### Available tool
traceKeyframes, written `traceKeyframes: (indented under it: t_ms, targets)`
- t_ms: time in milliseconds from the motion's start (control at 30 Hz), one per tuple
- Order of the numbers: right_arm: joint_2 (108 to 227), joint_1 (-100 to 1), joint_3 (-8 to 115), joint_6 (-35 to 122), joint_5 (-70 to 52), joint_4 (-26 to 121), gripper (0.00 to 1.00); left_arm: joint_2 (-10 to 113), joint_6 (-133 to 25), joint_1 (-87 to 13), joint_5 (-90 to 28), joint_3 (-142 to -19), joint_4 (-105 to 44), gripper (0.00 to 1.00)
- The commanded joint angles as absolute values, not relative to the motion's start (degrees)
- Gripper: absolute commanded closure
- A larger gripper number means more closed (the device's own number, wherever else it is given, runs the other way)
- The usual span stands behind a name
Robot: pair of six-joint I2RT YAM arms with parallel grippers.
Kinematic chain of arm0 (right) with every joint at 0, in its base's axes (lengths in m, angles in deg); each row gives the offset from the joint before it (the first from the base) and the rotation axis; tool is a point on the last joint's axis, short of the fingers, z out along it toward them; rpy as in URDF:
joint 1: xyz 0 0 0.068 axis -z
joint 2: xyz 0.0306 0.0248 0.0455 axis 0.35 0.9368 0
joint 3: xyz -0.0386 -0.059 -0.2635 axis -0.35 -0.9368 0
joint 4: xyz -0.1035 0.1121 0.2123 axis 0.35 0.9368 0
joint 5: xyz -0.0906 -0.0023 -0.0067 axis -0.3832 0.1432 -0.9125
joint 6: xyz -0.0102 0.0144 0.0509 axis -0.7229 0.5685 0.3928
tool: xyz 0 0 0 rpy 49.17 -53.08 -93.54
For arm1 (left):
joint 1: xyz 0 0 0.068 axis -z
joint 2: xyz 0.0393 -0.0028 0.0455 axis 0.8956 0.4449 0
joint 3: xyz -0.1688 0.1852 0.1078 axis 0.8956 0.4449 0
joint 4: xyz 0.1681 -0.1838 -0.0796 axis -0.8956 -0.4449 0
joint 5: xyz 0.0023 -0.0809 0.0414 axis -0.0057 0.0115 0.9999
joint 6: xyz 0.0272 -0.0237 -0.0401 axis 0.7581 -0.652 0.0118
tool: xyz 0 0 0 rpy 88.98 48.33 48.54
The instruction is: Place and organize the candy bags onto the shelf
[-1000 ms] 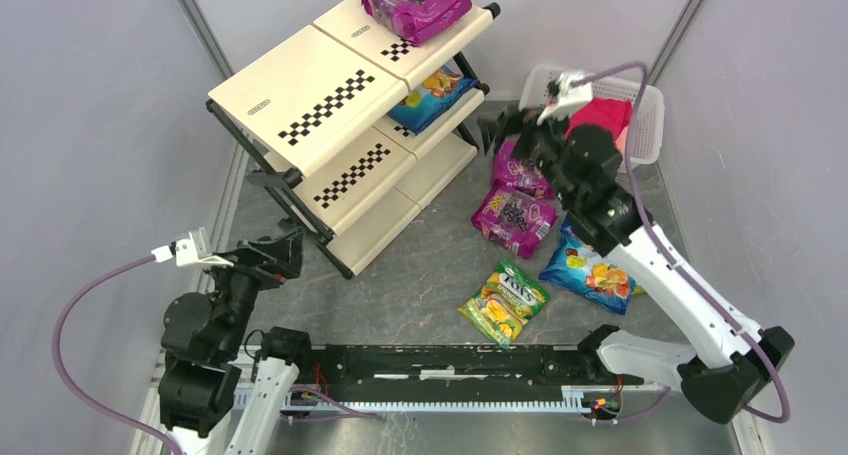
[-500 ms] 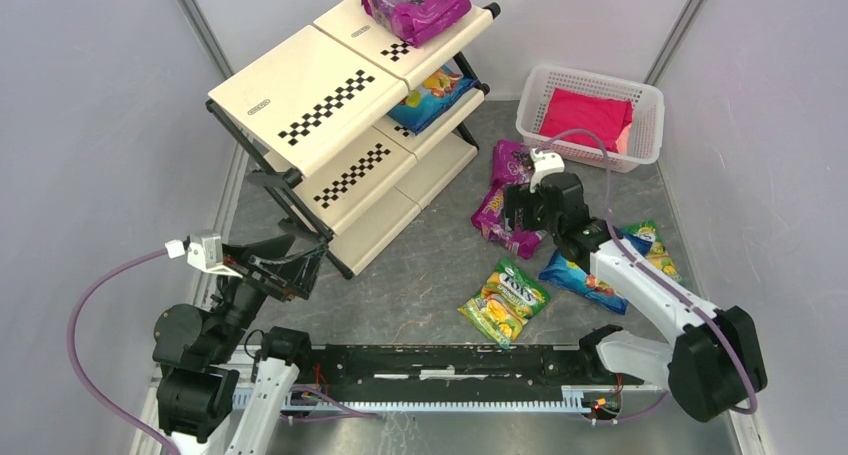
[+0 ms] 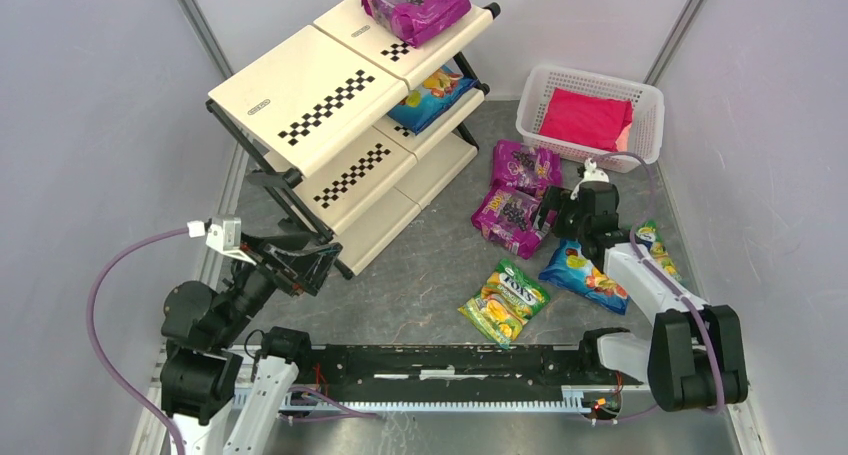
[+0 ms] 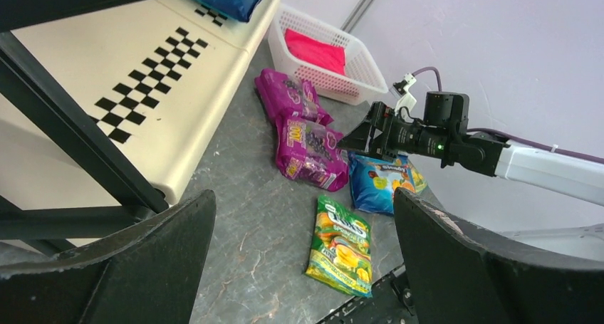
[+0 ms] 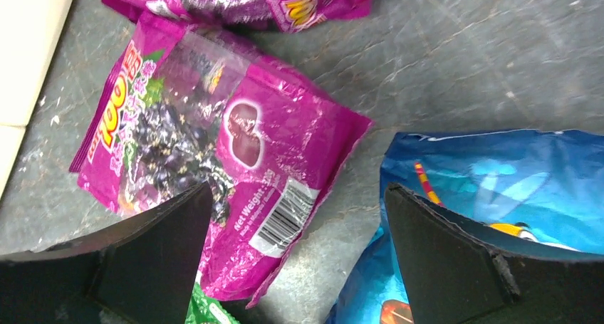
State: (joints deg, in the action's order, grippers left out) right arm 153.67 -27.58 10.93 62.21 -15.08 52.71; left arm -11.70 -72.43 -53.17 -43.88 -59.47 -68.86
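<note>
Hovering your right gripper, spread wide, over the mid-frame magenta bag, left gripper gaping too

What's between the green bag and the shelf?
Nothing, just bare grey table between the green bag and the shelf, plain in the top view.

Overhead view faces down; both wrist views (right apparently closest) share the magenta bag.

Two candy bags sit on the shelf; five lie right of it.
</note>
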Motion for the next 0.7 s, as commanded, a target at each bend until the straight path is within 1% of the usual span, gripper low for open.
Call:
traceKeyframes:
  t_ms: [0, 200, 300, 567, 667]
  targets:
    - [155.79, -26.61, 10.24, 61.17, -4.2, 44.83, 0.02, -8.61, -70.91, -53.13, -46.28, -61.0, -69.17, 0.0]
    - [164.23, -26.79, 12.08, 56.37, 4.95, 39.02, 0.02, -8.06, -70.13, -53.13, -44.5, -61.42, -69.13, 0.0]
    - [167.25, -28.78, 12.83, 55.71, 7.65, 34.62, 0.04, -8.43, -70.46, -53.13, -44.76, -60.63, -68.74, 0.0]
    - [177.23, -46.17, 23.83, 49.2, 5.74, 36.59, 0.04, -8.73, -72.28, -53.13, -47.37, -59.22, -68.09, 0.0]
    - [179.38, -49.46, 25.79, 50.37, 6.97, 36.79, 0.04, -8.58, -72.13, -53.13, -45.77, -59.87, -69.53, 0.0]
